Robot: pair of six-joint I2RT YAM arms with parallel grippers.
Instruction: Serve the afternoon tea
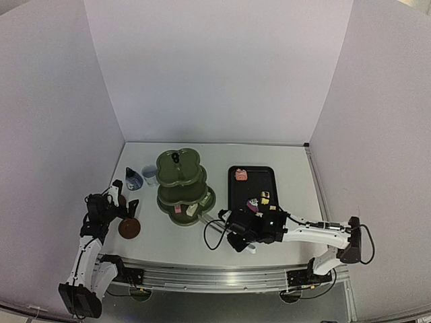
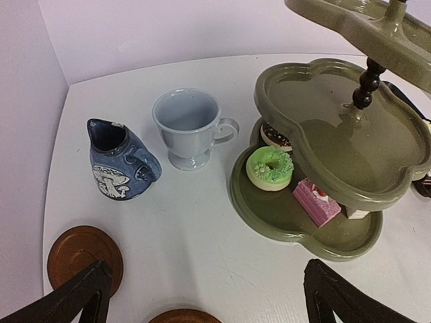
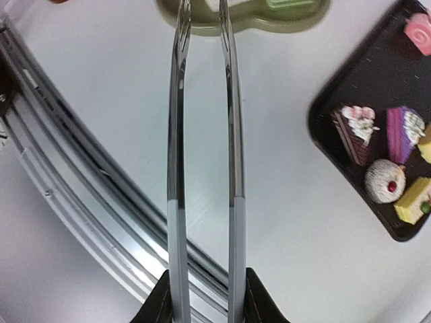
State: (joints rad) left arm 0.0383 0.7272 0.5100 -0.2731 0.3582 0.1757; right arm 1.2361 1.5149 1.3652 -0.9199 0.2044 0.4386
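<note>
Pinching metal tongs in right gripper, arms squeezed nearly parallel, tips toward stand. Holding nothing in left gripper: spread wide, facing jug and cup.

A black tray lies beside metal tongs above the table; brown coasters sit apart.

I'm looking at two arms, the left arm and the right arm, both wearing white shells between chunky black joints. A thin black cable is looping out beside the right wrist, and another is arcing around that arm's black elbow. The jaws are showing matte black and wedge-shaped.
</note>
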